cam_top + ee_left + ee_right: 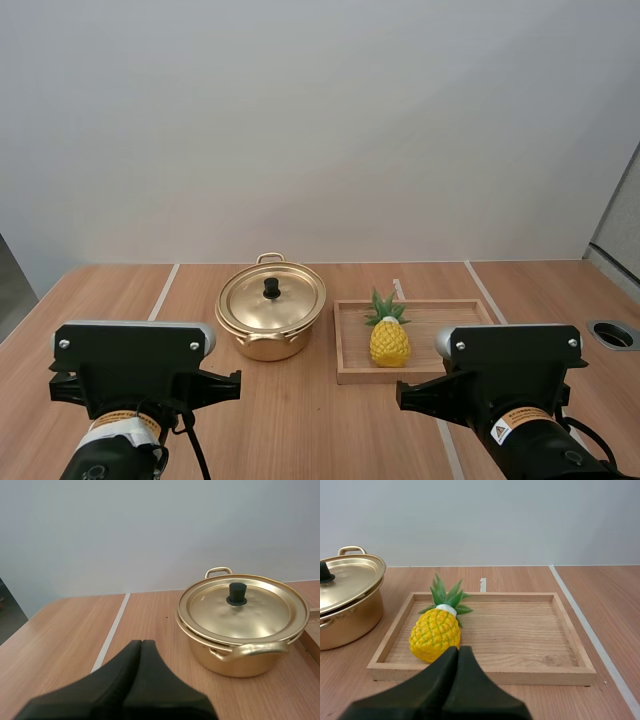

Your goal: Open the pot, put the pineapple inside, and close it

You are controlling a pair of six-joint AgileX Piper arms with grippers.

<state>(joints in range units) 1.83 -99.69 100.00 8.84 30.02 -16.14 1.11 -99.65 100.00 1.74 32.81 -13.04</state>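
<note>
**Lidded pot [270,322] and pineapple [389,340] side by side on a wooden table [330,420].**
The lid [272,297] rests on the gold pot. The pineapple sits in a wooden tray [445,313] just beside it, at the end nearer the pot. The left gripper [141,643] faces the pot with its fingers pressed together on nothing. The right gripper [458,649], likewise closed and empty, faces the pineapple.

Pot [350,620] cut by edge, pineapple [434,634] base hidden
</note>
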